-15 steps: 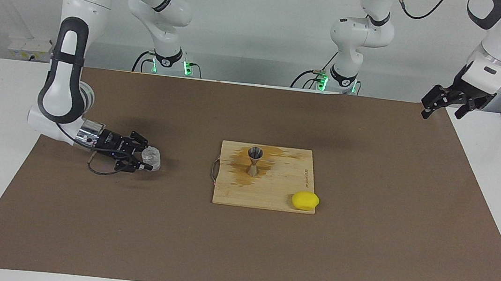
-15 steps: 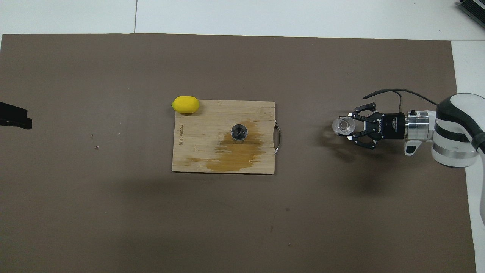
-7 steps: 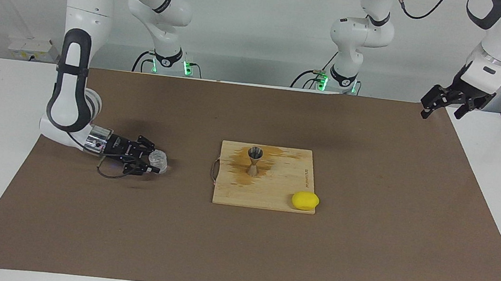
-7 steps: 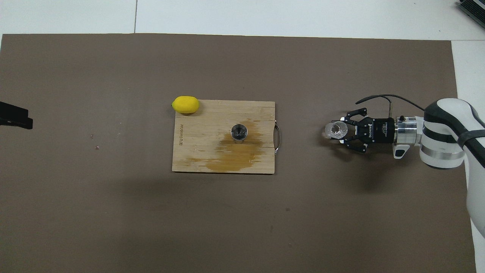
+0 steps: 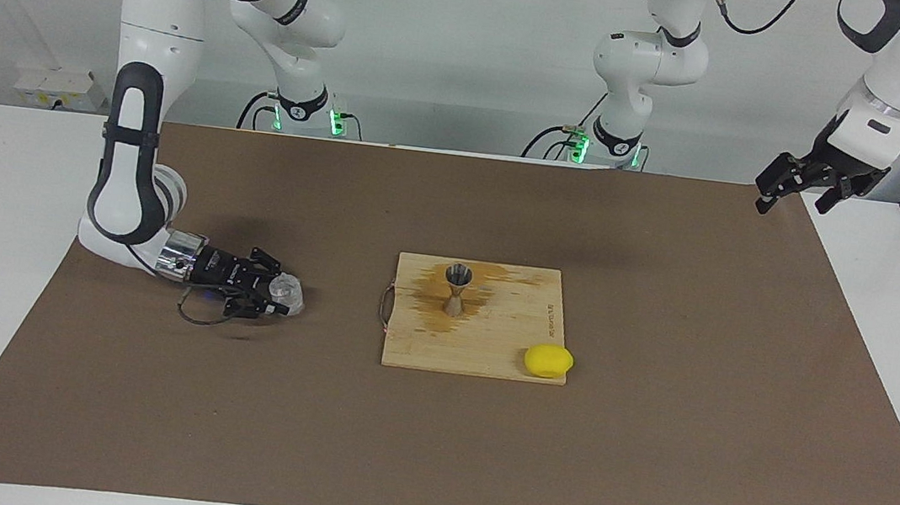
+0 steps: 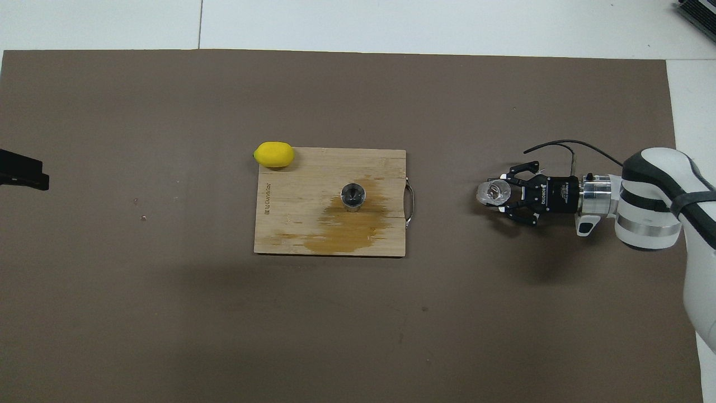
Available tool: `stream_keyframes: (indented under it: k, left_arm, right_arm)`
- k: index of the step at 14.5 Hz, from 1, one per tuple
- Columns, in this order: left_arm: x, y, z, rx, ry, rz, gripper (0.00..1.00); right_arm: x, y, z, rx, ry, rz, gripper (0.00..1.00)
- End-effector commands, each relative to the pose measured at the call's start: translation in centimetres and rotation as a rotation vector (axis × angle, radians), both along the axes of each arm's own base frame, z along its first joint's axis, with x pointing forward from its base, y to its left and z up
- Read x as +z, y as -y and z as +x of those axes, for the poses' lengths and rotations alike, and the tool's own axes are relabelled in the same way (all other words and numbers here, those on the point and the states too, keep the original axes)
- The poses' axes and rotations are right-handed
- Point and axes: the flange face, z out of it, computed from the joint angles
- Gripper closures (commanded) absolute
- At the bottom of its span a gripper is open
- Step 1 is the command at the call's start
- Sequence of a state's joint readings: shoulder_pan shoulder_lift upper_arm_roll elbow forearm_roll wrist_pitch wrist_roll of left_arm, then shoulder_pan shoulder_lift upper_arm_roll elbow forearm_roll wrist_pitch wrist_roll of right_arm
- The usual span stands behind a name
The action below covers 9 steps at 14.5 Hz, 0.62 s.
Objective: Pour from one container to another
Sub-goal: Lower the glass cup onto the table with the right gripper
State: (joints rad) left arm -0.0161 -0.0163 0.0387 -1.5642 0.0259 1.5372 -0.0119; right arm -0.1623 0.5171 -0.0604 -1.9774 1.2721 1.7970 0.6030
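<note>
The clear glass cup (image 5: 288, 292) is between the fingers of my right gripper (image 5: 276, 295), which is shut on it and lies level, low over the brown mat toward the right arm's end. The cup (image 6: 493, 192) and the right gripper (image 6: 505, 193) also show in the overhead view. The metal jigger (image 5: 457, 287) stands upright on the wooden cutting board (image 5: 526, 329), apart from the cup; from above the jigger (image 6: 353, 196) shows its open mouth. My left gripper (image 5: 792, 197) waits open, raised over the mat's corner at the left arm's end.
A yellow lemon (image 5: 548, 361) lies at the board's corner farthest from the robots, and shows from above too (image 6: 273, 154). A brown stain (image 6: 349, 226) spreads on the board (image 6: 279, 224) around the jigger. The board's metal handle (image 6: 411, 201) faces the cup.
My right gripper has carried the glass cup a short way toward the cutting board and a little lower. The left arm has barely moved.
</note>
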Motion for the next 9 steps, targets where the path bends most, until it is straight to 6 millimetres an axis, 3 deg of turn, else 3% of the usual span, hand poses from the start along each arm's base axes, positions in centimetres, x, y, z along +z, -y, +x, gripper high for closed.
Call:
stream_keyframes:
  k: [1,2,3,4,5,9]
  left_arm:
    - [0.5,0.2,-0.2,0.016,0.002,-0.009,0.00]
    - [0.5,0.2,-0.2,0.016,0.002,-0.009,0.00]
    - [0.5,0.1,-0.2,0.018,0.002,-0.009,0.00]
    - [0.5,0.1,-0.2,0.018,0.002,-0.009,0.00]
    - [0.5,0.1,-0.2,0.018,0.002,-0.009,0.00]
    - [0.5,0.1,-0.2,0.018,0.002,-0.009,0.00]
  right_arm:
    - [-1.0,-0.1,-0.4,0.000,0.035,0.014,1.00]
    - [-1.0,-0.1,-0.5,0.007,0.039,0.014,0.89]
    - [-1.0,-0.1,-0.5,0.012,0.038,0.008,0.36]
    - [-1.0,-0.8,-0.4,0.029,0.038,0.004,0.13]
    - [-0.9,-1.4,-0.3,0.047,0.040,-0.002,0.02]
    - [0.2,-1.9,-0.2,0.117,0.046,-0.029,0.01]
